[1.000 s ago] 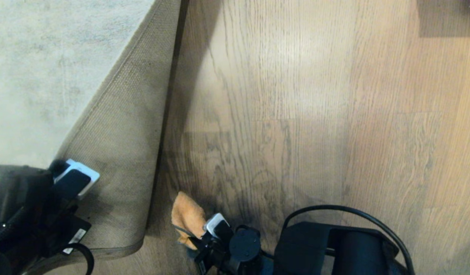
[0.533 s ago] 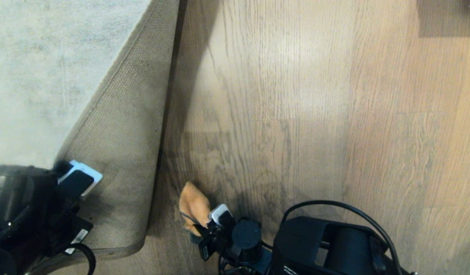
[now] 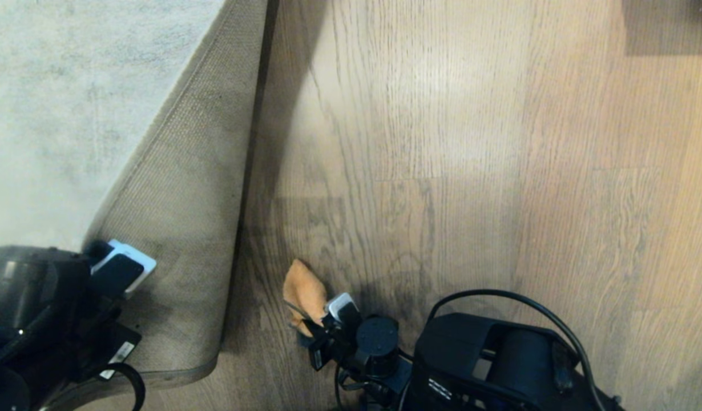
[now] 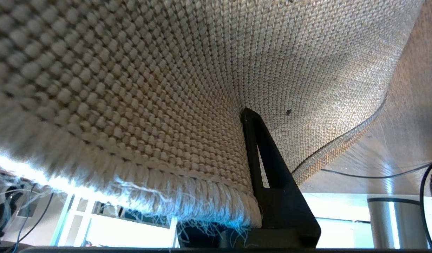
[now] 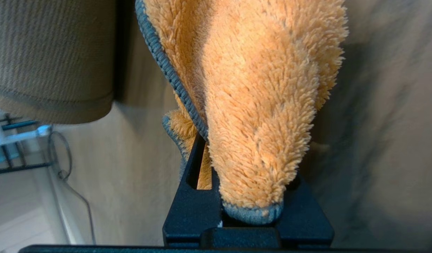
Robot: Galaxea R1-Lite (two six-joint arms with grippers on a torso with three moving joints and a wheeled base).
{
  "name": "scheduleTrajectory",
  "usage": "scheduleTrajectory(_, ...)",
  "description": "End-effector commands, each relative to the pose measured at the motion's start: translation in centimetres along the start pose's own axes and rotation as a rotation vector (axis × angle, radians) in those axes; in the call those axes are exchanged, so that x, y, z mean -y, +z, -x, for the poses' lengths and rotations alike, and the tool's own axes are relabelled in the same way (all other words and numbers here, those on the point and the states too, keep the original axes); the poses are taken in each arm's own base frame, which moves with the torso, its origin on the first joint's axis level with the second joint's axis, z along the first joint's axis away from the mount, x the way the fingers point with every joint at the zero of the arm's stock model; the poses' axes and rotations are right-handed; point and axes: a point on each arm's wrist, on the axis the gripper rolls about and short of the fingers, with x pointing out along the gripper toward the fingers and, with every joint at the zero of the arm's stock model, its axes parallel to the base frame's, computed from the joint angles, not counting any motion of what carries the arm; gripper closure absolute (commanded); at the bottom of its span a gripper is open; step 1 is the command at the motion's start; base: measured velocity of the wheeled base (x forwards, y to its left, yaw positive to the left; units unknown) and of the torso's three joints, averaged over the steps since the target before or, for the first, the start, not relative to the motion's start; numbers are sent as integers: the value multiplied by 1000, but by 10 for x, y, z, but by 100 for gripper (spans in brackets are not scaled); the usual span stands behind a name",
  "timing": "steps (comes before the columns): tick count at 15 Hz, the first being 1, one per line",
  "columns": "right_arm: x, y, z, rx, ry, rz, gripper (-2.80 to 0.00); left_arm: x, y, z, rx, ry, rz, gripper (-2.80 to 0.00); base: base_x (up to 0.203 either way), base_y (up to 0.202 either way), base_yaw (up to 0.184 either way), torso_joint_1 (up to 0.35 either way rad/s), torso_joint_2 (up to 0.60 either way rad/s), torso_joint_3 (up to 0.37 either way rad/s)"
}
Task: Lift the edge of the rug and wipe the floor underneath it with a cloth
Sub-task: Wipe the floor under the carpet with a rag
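Floor (image 3: 454, 142): brown wood-grain planks, smooth, slightly glossy.
Right gripper (image 3: 322, 319): nearest, low over planks, fingers clamped on cloth (image 3: 306, 294).
Cloth: soft, fluffy, light; likely drags easily, bunches; pinch at hemmed fold.
Left gripper (image 3: 120, 265): fingers pinched on rug edge (image 3: 180, 228).
Rug edge: folded back, tan backing up; probably heavy, floppy; grip near border.

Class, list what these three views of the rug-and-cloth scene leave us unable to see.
- Head view: the floor beneath the folded-back rug edge, covered by it.
- Left wrist view: one side of the left gripper, behind the rug.
- Right wrist view: the right gripper jaws' tips, buried in the cloth.
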Motion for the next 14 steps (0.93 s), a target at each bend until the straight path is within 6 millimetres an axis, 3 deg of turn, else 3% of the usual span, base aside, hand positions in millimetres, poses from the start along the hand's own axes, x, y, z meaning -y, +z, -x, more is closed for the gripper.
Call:
scheduleTrajectory(1, 6, 7, 1, 20, -22, -2, 0, 0, 0, 0, -2, 3, -3, 0, 0, 0, 0, 0, 0, 0)
scheduleTrajectory(6, 19, 19, 11, 6, -52, 0, 0, 0, 1, 0, 0, 4, 0, 0, 0, 0, 0, 0, 0, 0)
scheduleTrajectory(14, 65, 59, 45, -15, -162, 17, 0, -1, 1, 0, 2, 5, 1, 0, 0, 0, 0, 0, 0, 0)
